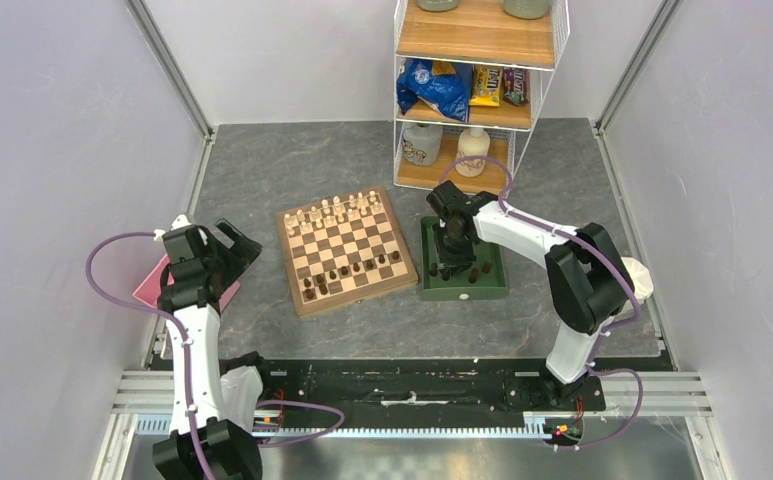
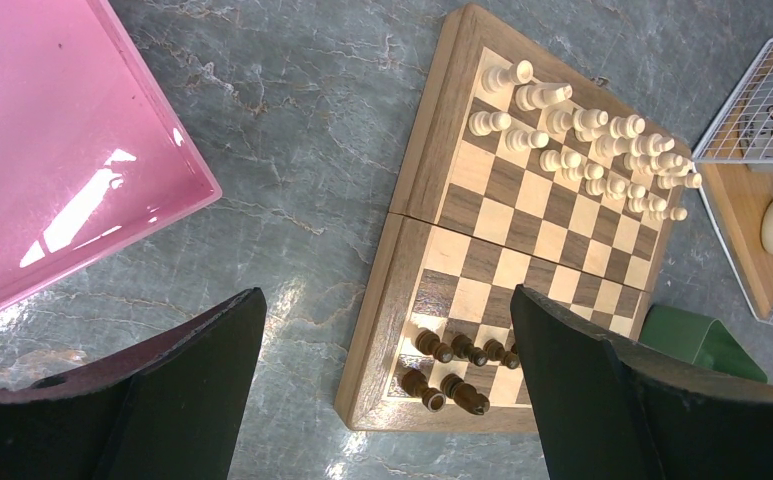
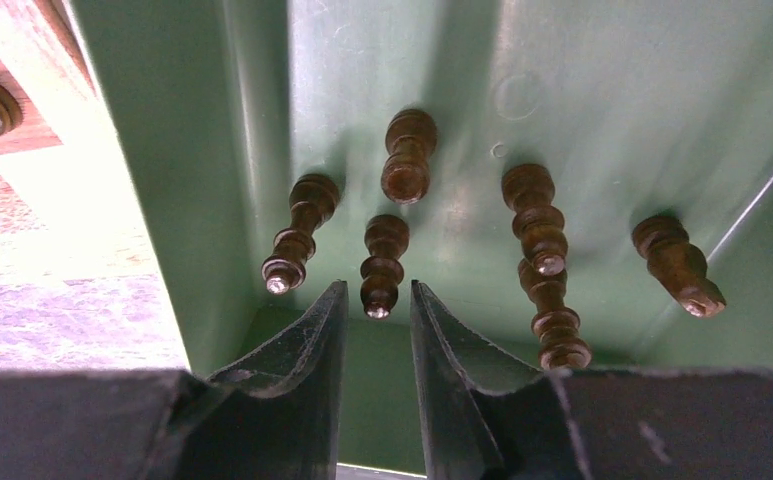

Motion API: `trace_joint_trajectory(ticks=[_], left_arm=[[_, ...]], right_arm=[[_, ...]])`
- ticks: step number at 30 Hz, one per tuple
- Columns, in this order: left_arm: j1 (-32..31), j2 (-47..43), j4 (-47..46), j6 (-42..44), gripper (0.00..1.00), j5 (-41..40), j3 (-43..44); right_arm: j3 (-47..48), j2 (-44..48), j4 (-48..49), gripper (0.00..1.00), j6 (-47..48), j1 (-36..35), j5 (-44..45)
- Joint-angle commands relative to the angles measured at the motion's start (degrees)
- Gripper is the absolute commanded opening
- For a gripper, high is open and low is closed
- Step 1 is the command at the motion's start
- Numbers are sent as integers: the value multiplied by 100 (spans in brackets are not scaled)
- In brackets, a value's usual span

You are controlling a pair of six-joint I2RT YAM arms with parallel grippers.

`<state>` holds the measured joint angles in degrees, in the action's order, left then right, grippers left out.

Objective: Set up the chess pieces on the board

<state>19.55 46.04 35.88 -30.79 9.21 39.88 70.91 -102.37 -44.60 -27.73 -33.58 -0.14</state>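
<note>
Seen from the top, the square wooden chessboard with dark and light squares lies a little turned in the middle of the grey stone-patterned desk, with bare desk around it on the far, near and left sides. The dark-green rectangular tray lies just beside its right edge. The right gripper hangs down into this tray. The left gripper is near the left edge of the desk, over the flat pink tray and well apart from the chessboard. A white wire shelf with wooden boards stands at the far edge. The writing on its snack bags is too small to read.

In the left wrist view, the left gripper's jaws are spread wide with nothing between them. Pale cream chessmen fill two rows at the far edge of the chessboard, too crowded to count. Dark-brown wooden chessmen stand at its near corner: five show clearly, and any others are hidden behind a finger.

In the right wrist view, six dark-brown wooden chessmen are in the dark-green rectangular tray, spread across its floor. The jaws stand narrow, one on each side of the top of one chessman, with a gap on both sides.
</note>
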Motion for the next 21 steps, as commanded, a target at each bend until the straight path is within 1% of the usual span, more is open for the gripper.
trace_joint_trajectory(ticks=[1,4,7,11,14,21], left_arm=[[34,1,-83,144,99,55,36],[39,10,-86,142,99,64,35],[33,15,-87,139,99,65,30],[35,38,-82,141,99,73,32],[32,48,-84,141,99,65,31],[30,124,-77,134,99,90,40]], right_arm=[[36,-46,111,36,99,1,251],[36,-55,117,34,103,1,330],[45,-65,118,27,122,1,276],[36,85,118,20,160,0,239],[118,271,-61,17,172,1,231],[508,1009,-561,16,175,6,384]])
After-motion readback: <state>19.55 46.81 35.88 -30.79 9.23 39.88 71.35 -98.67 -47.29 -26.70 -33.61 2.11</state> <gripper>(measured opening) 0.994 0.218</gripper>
